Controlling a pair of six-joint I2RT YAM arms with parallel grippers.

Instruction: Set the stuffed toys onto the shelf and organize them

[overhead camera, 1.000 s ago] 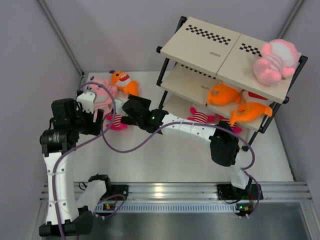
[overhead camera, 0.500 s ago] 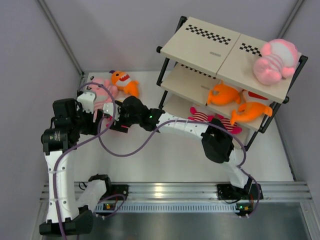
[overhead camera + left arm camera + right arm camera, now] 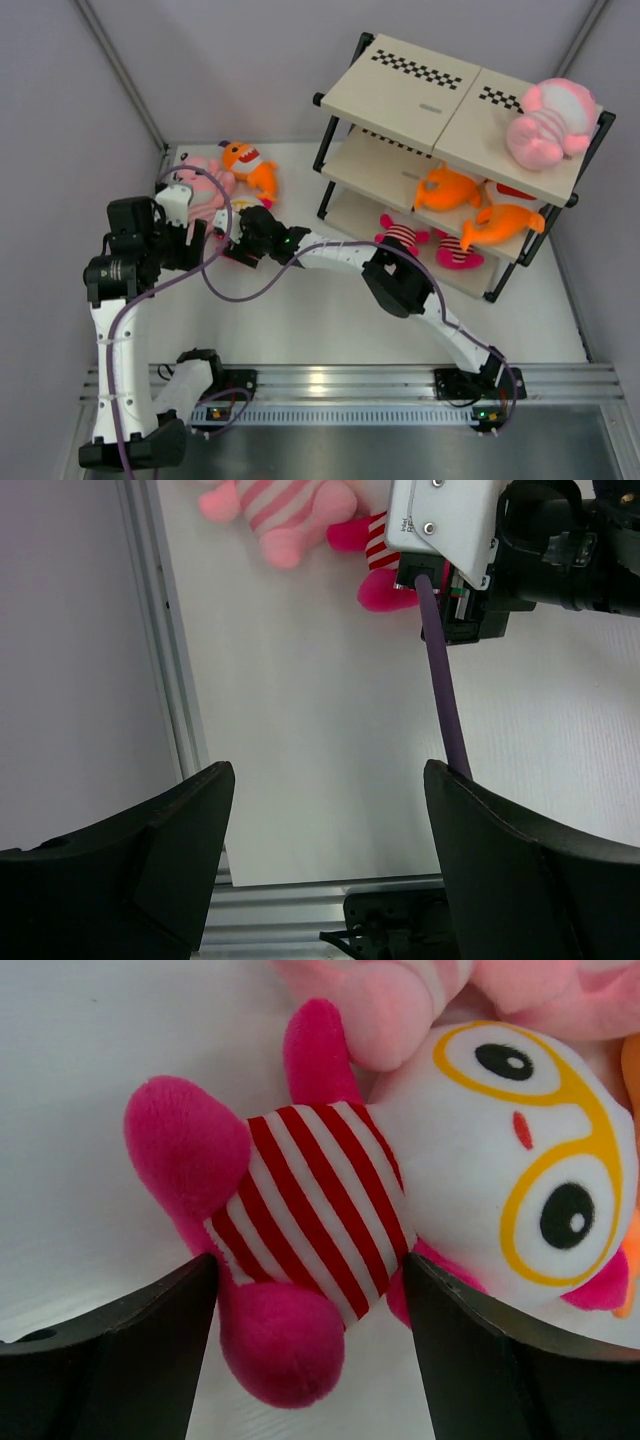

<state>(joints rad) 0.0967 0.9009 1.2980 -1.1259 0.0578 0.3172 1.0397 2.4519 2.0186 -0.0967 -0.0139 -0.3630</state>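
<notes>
A small magenta toy [image 3: 320,1210] with a red-white striped body and a white face lies on the white floor. It is also in the left wrist view [image 3: 380,570]. My right gripper [image 3: 310,1275] is open and straddles its body, one finger on each side. In the top view my right gripper [image 3: 240,250] reaches far left. My left gripper [image 3: 328,775] is open and empty, held above bare floor just left of it [image 3: 195,243]. A big pink striped plush [image 3: 205,185] and an orange fish [image 3: 250,165] lie beside the magenta toy.
The shelf [image 3: 420,85] stands at the back right. A pink plush [image 3: 548,125] is on its top board, two orange fish [image 3: 448,188] on the middle board, two magenta toys [image 3: 400,235] on the bottom board. Purple cables loop between the arms. A metal rail [image 3: 175,680] borders the left wall.
My right arm has stretched further left and lowered its open gripper over the magenta toy. My left arm has barely moved.
</notes>
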